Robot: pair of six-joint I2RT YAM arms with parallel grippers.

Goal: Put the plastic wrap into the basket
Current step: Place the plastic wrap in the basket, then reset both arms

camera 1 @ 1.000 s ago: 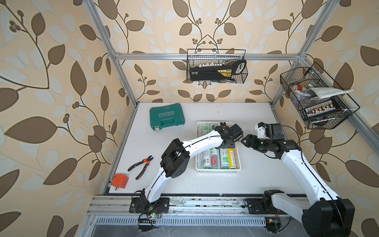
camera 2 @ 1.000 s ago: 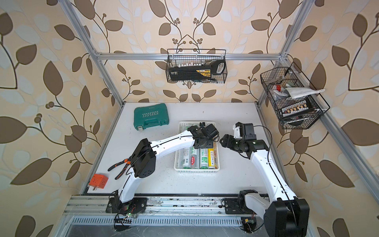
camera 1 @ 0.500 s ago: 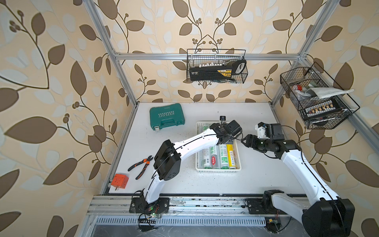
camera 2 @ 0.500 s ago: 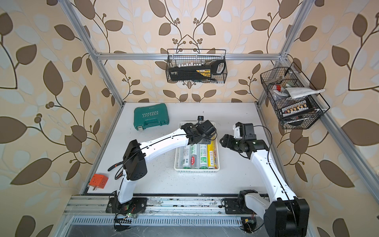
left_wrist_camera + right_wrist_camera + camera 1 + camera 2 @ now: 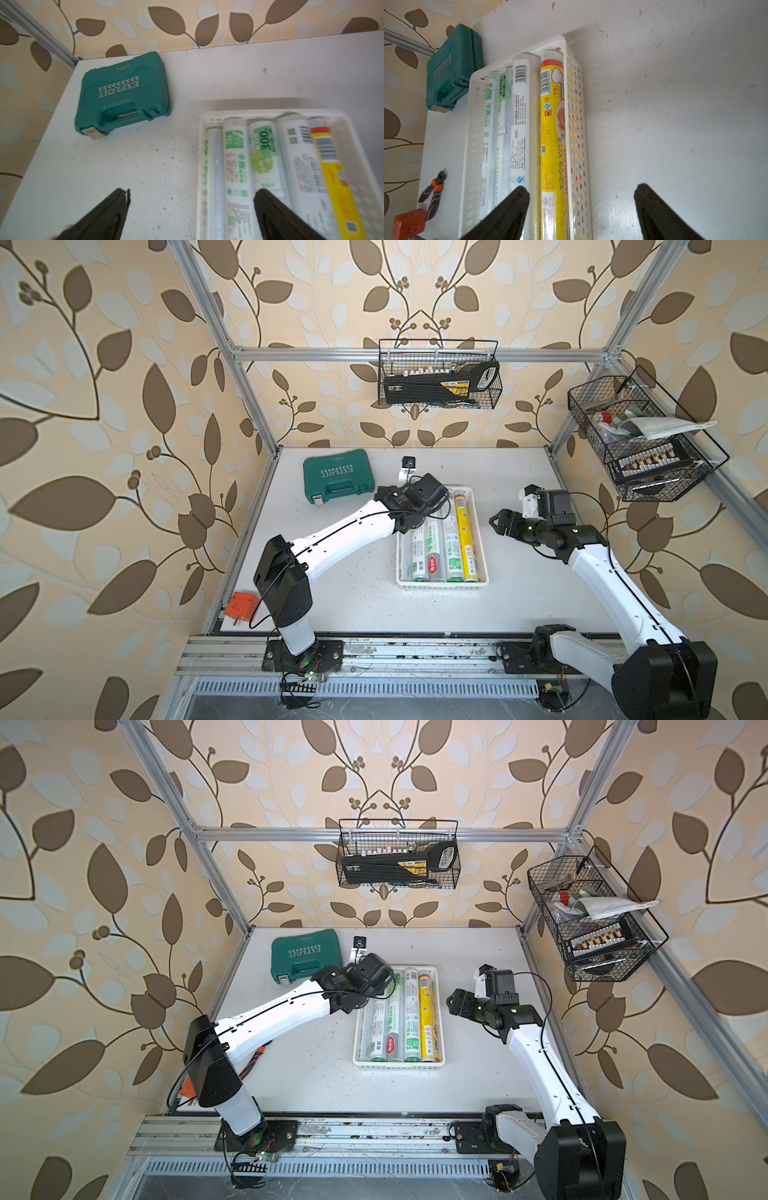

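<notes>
The white basket (image 5: pixel 442 583) (image 5: pixel 398 1064) lies mid-table with several rolls of plastic wrap side by side in it. Most are green-and-white rolls (image 5: pixel 431 545) (image 5: pixel 234 158). One yellow roll (image 5: pixel 464 531) (image 5: pixel 552 135) lies against the right wall. My left gripper (image 5: pixel 192 192) is open and holds nothing; it hovers at the basket's far left corner, its fingers straddling the left wall. In both top views the left wrist (image 5: pixel 415 499) hides those fingers. My right gripper (image 5: pixel 500 520) (image 5: pixel 581 187) is open and holds nothing, just right of the basket's perforated wall (image 5: pixel 577 124).
A teal tool case (image 5: pixel 338 477) lies at the back left. An orange plug block (image 5: pixel 241 608) and pliers (image 5: pixel 433 191) sit near the front left edge. Black wire baskets hang on the back wall (image 5: pixel 438 381) and the right wall (image 5: pixel 640 439).
My left gripper has opened wide and moved left across the basket's far end, its elbow swinging left. The right jaws have spread slightly; that arm has stayed in place.
</notes>
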